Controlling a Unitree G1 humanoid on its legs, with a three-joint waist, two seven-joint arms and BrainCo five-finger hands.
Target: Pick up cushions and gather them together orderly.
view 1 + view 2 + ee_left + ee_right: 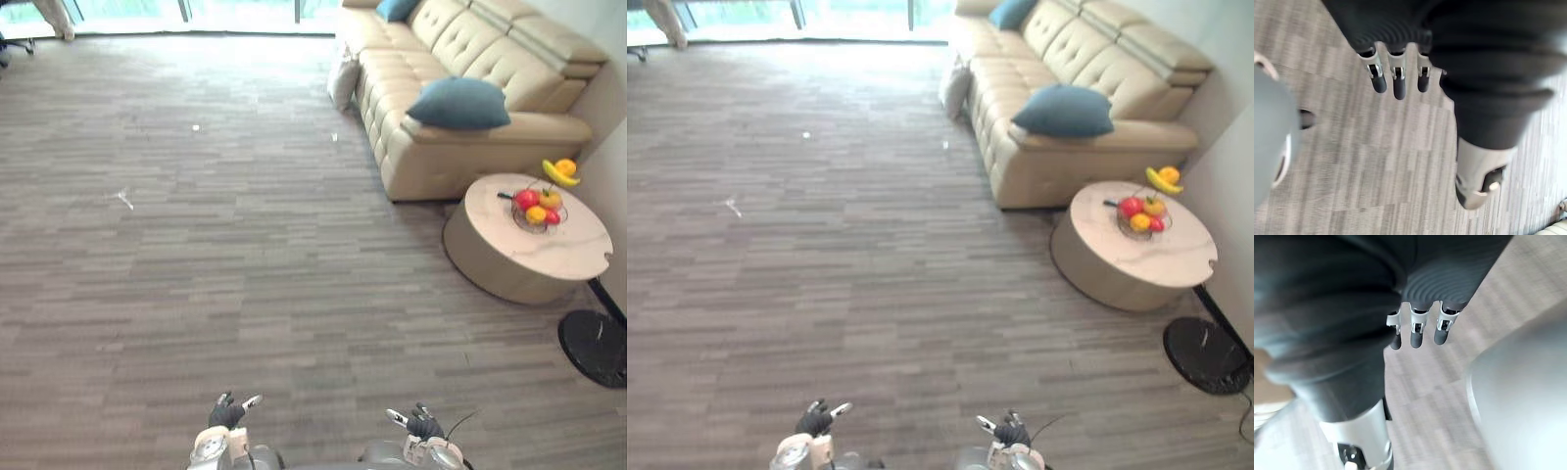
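Note:
A blue cushion [458, 103] lies on the near end of the beige sofa [411, 157], resting over its armrest. A second blue cushion [395, 9] sits at the sofa's far end. A pale cushion [343, 78] leans on the floor against the sofa's front. My left hand [227, 414] and right hand [423, 424] hang low at the bottom edge, far from the sofa. In the left wrist view the left hand's fingers [1394, 81] point straight down over bare floor. The right hand's fingers [1418, 330] hang relaxed the same way. Both hands are open and hold nothing.
A round low table [578, 257] stands near the sofa's close end, carrying a wire bowl of fruit [537, 208] and bananas [560, 173]. A black round base [594, 345] sits on the floor beside it. Wide grey carpet stretches left; small white scraps [123, 199] lie on it.

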